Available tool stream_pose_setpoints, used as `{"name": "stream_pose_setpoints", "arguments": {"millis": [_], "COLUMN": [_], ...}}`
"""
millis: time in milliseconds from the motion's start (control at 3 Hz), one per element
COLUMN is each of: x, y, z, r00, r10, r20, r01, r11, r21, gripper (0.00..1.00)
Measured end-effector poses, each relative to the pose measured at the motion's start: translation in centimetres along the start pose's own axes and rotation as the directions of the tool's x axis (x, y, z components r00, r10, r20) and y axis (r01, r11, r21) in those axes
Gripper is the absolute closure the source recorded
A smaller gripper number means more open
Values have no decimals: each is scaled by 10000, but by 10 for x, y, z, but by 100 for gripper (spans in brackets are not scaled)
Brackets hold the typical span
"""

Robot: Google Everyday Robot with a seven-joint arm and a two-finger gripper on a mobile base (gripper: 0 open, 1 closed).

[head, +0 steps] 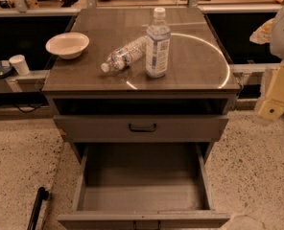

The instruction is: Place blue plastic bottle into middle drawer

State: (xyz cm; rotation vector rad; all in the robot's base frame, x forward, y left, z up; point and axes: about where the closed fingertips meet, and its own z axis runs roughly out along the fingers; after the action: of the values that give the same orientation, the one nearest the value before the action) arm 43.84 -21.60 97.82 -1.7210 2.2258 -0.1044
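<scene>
Cream-coloured gripper hung at three o'clock off the cabinet; it was open. A slim bottle lay just at nine o'clock of the upright blue plastic bottle, so grasping from three o'clock looked safest. Below, the middle drawer gaped at six o'clock. Label print was unreadable.

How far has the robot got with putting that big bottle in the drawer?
Done: the middle drawer already stands pulled open. In hand: nothing yet; the gripper is at the right edge of the view, well apart from the blue plastic bottle, which stands upright on the cabinet top. Left: grasp the bottle, lower it and set it inside the drawer.
</scene>
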Motion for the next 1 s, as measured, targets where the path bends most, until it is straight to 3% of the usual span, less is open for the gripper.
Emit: {"name": "stream_pose_setpoints", "arguments": {"millis": [333, 667, 1000], "x": [-4, -40, -125], "y": [-2, -27, -72], "z": [-3, -7, -15], "r00": [9999, 9925, 9302], "r10": [-69, -759, -2208], "r20": [133, 955, 2933], "r01": [67, 725, 1976], "r11": [9999, 9966, 9744], "r21": [97, 390, 1068], "gripper": [0, 0, 0]}}
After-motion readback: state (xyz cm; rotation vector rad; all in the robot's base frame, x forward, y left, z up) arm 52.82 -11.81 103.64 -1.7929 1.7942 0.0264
